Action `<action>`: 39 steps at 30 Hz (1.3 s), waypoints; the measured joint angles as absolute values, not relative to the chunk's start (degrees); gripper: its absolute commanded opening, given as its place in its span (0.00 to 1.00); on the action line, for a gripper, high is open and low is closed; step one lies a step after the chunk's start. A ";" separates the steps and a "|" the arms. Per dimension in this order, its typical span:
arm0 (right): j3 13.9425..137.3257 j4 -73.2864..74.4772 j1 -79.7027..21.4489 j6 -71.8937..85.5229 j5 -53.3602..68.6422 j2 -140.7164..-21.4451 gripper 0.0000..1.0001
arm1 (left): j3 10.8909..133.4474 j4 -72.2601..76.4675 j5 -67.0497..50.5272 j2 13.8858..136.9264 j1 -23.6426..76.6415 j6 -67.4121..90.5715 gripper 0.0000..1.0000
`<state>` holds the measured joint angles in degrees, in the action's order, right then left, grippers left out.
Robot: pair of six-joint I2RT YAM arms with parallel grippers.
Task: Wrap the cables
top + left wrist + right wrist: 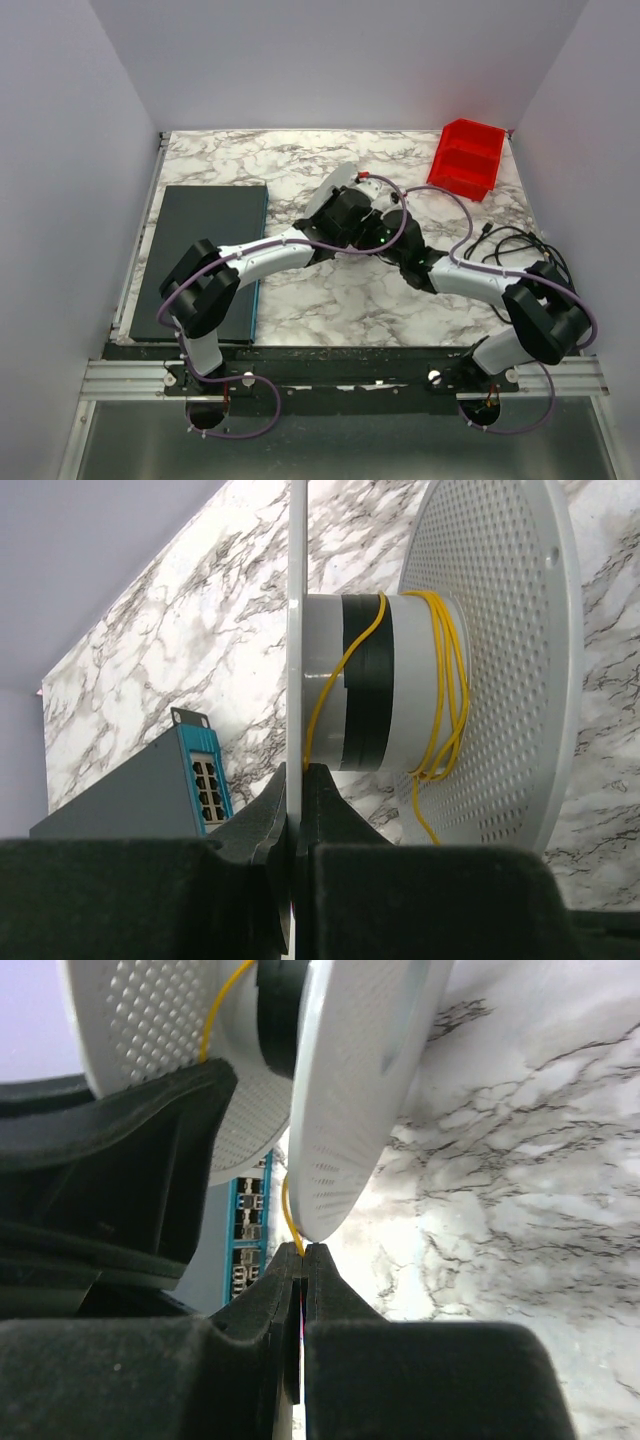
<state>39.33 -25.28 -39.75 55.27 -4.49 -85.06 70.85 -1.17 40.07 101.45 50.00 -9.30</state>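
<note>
Marble-patterned tabletop point(330, 290), plain pale walls point(330, 60) all around. My left gripper point(297, 780) is clamped on the white spool point(500, 630) rim; yellow wire point(455, 680) loops its hub, end pinched in my right gripper point(304, 1256).

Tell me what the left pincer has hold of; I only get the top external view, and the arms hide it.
Observer: The left pincer is shut on the thin edge of one flange of a white spool.
Operator: Any cable on it?
Observer: Yes, a yellow cable loops loosely around the hub.
Operator: And the right?
Observer: The right pincer is shut on that cable just under the perforated flange's rim.
</note>
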 measured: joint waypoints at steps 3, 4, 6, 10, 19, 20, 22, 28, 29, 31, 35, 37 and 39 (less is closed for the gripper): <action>39.77 -23.38 -37.56 55.59 -2.13 -84.86 0.01 | 69.78 0.16 39.90 101.14 50.06 -9.89 0.00; 40.03 -23.00 -36.88 55.70 -1.10 -84.84 0.01 | 69.41 0.82 39.90 101.12 50.11 -10.13 0.00; 40.40 -22.44 -35.81 55.72 0.93 -84.84 0.01 | 68.71 1.87 39.92 100.92 50.11 -10.70 0.00; 41.21 -20.86 -34.48 55.92 3.95 -84.84 0.01 | 67.88 3.27 39.94 100.84 50.39 -11.81 0.00; 44.01 -15.59 -30.20 56.60 11.57 -84.84 0.01 | 66.50 5.89 40.07 100.84 51.16 -13.89 0.00; 44.40 -15.05 -29.69 56.77 12.34 -84.86 0.01 | 66.35 6.22 40.07 100.84 51.20 -14.04 0.00; 45.15 -13.58 -28.73 56.99 13.85 -84.88 0.01 | 66.00 6.83 40.16 100.86 51.42 -14.61 0.00; 47.53 -9.50 -25.52 58.00 20.12 -87.02 0.01 | 64.71 10.20 41.65 101.80 52.64 -17.39 0.00; 47.77 -9.10 -24.95 58.35 21.19 -87.57 0.01 | 64.62 10.79 42.04 102.13 52.80 -17.87 0.00; 48.42 -8.12 -23.94 58.98 23.20 -88.66 0.00 | 64.45 11.90 42.81 102.78 53.28 -18.94 0.00; 50.35 -5.15 -22.90 59.13 25.78 -90.08 0.00 | 63.94 13.91 44.27 103.55 54.00 -21.04 0.00; 51.42 -3.49 -22.35 59.11 26.94 -90.94 0.01 | 63.57 14.85 44.71 103.88 54.19 -22.02 0.00; 52.36 -2.04 -21.80 58.87 27.92 -91.92 0.01 | 63.18 15.79 45.34 104.25 54.52 -23.09 0.00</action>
<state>52.36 -2.04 -21.80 58.87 27.92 -91.92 63.18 15.79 45.34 104.25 54.52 -23.09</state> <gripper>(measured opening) 0.044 0.035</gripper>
